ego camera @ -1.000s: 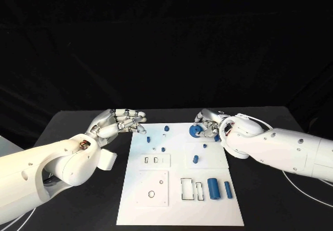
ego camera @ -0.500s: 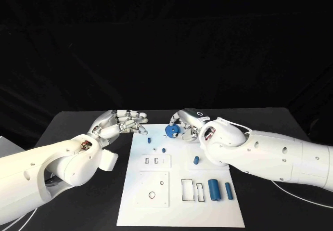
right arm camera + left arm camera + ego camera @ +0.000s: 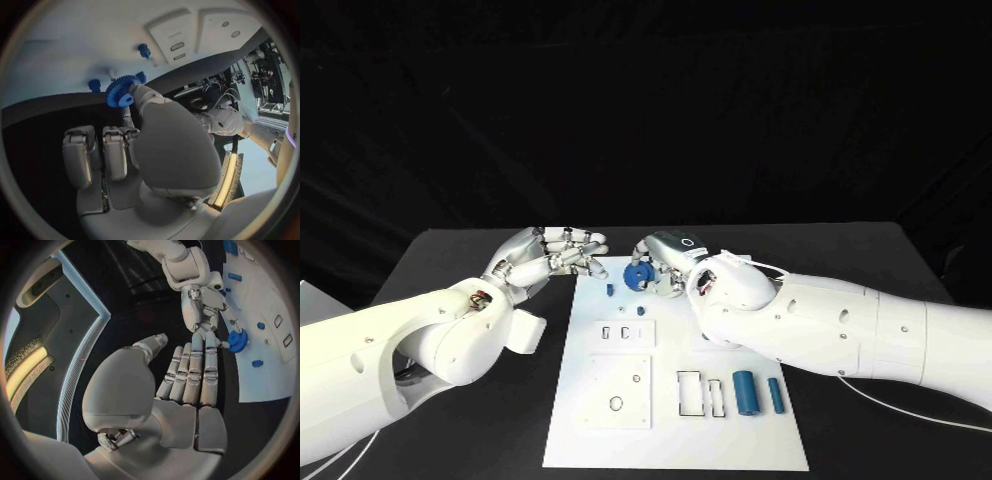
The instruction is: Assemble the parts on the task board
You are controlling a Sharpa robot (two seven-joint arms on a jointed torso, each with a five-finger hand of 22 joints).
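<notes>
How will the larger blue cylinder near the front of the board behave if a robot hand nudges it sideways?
The larger blue cylinder lies on its side on the flat task board, so it would probably roll rather than slide. It looks like smooth, stiff plastic, likely light and somewhat slippery. The thinner cylinder beside it could stop it or get knocked.

Left robot hand (image 3: 187,375) extended with fingers straight and together, holding nothing. Opposite it, the right robot hand (image 3: 206,305) pinched a blue gear (image 3: 237,339) above the white board (image 3: 262,370) on the bench.
</notes>
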